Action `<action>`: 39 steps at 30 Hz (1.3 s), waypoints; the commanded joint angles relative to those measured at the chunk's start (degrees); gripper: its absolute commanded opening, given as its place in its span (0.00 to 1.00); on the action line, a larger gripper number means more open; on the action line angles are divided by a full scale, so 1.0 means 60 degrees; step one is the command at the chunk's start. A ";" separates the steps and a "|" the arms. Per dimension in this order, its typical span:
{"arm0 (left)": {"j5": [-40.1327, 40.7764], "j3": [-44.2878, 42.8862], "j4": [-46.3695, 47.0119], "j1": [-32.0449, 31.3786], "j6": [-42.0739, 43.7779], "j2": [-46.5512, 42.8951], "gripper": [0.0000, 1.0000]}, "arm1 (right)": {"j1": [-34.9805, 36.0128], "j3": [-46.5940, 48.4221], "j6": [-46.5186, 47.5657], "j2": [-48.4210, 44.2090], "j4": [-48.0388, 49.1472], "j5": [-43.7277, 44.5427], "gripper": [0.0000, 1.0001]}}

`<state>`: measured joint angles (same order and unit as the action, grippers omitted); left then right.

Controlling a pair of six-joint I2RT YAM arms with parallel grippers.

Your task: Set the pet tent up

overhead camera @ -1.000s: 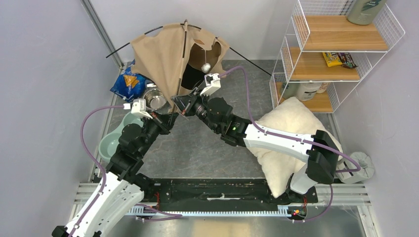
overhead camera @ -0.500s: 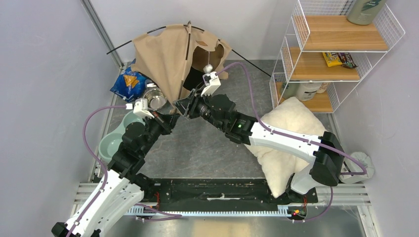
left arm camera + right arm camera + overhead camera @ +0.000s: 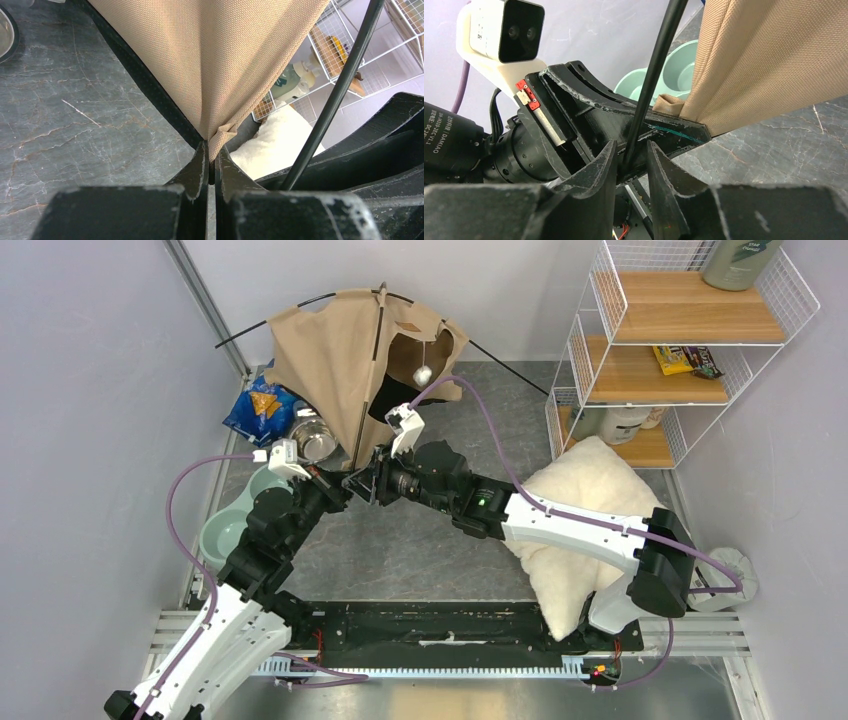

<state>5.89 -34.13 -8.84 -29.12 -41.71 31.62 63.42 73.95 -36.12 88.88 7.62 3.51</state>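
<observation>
Right now my left claw [image 3: 211, 160] pinches a corner of the pet tent [image 3: 330, 350], far-left on the counter [image 3: 420, 550]. My right claw [image 3: 630, 155] sits loose around the black pole [image 3: 660, 55], which could spring free, collapsing it.

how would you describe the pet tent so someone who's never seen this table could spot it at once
From the white wire shelf on the right, look left along the back wall to the pet tent. It is tan canvas on thin black poles with a dark doorway, unlike the fluffy white pillow and the blue snack bag nearby.
</observation>
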 commanded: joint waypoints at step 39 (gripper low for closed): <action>-0.1997 0.1559 0.0766 -0.0057 0.2237 -0.1180 0.02 | -0.0453 0.0259 0.0797 -0.0341 0.4115 0.2899 0.00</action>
<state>2.35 -26.41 0.45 -28.69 -32.75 25.17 64.88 70.85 -34.48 88.14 14.57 7.84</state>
